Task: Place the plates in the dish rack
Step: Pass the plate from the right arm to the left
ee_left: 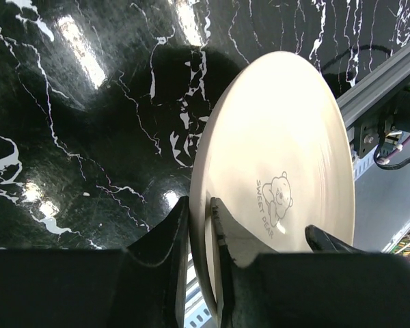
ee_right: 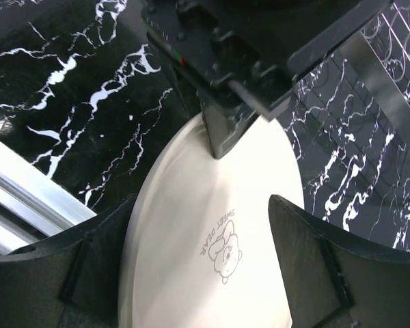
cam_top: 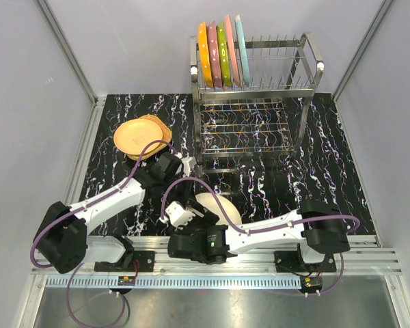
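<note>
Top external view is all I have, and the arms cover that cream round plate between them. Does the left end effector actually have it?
Observer: Yes. The left end effector is shut on the cream round plate, with one finger on each face at the rim.
Operator: And the right one?
Observer: The right end effector is open, its fingers wide apart on either side of the plate.
Operator: Any marking on the plate?
Observer: A small bear print lettered SWEET BEAR.
</note>
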Robot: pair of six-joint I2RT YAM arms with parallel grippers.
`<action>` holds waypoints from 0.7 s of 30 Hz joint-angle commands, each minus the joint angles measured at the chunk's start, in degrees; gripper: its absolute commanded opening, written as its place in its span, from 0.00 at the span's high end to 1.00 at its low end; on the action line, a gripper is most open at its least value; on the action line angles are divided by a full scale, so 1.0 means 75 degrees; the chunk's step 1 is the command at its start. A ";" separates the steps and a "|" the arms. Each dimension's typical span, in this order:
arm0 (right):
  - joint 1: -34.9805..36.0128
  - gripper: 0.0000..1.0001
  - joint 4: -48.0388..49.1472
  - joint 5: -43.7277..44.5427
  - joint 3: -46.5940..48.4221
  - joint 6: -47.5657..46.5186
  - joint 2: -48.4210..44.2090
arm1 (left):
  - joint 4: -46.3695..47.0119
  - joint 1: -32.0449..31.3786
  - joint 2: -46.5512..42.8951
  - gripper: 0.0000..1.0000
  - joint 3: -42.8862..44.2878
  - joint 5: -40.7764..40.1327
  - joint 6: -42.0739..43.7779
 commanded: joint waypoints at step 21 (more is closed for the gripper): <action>0.0611 0.23 -0.3266 0.1101 0.0555 0.2425 0.0378 | -0.1128 -0.0040 0.0853 1.00 0.1483 -0.0436 0.1020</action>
